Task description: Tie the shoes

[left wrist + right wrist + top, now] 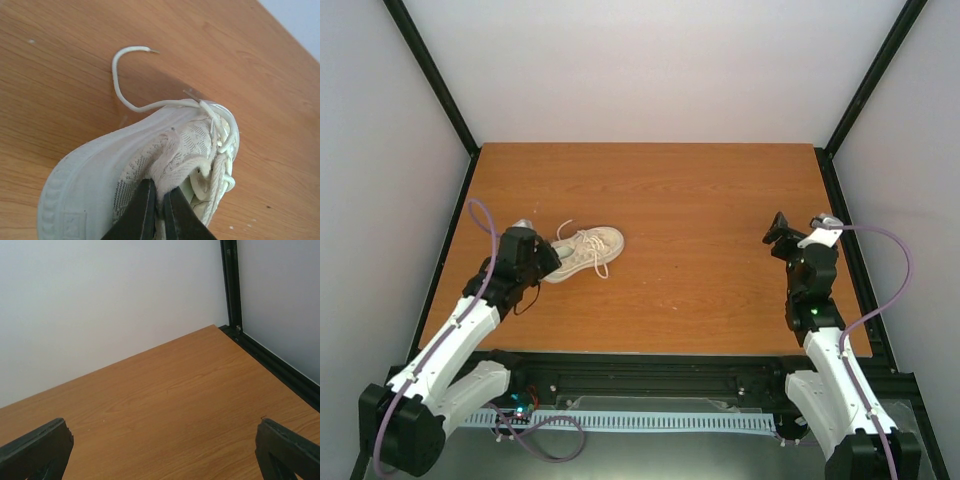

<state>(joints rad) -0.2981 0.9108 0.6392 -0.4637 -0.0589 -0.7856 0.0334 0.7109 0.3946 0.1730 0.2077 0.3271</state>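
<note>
Left claw, nearest my base, is closed almost completely, its two dark fingers pinching the fabric collar at the heel of the sneaker. Beyond the fingertips, the cream sneaker lies on the left part of the table. Its toe points to the right in the overhead view, and its pale ribbed sole faces the left wrist camera. Farther on, the laces are threaded loosely over the tongue. One free lace end curls out over the wood past the shoe and hooks back at its tip.

Right claw stands well apart from the sneaker, near the table's right edge. Its jaws are spread as wide as they go, with nothing between them but bare wood. Behind it, a black frame post rises at the table's far corner against the pale wall.
</note>
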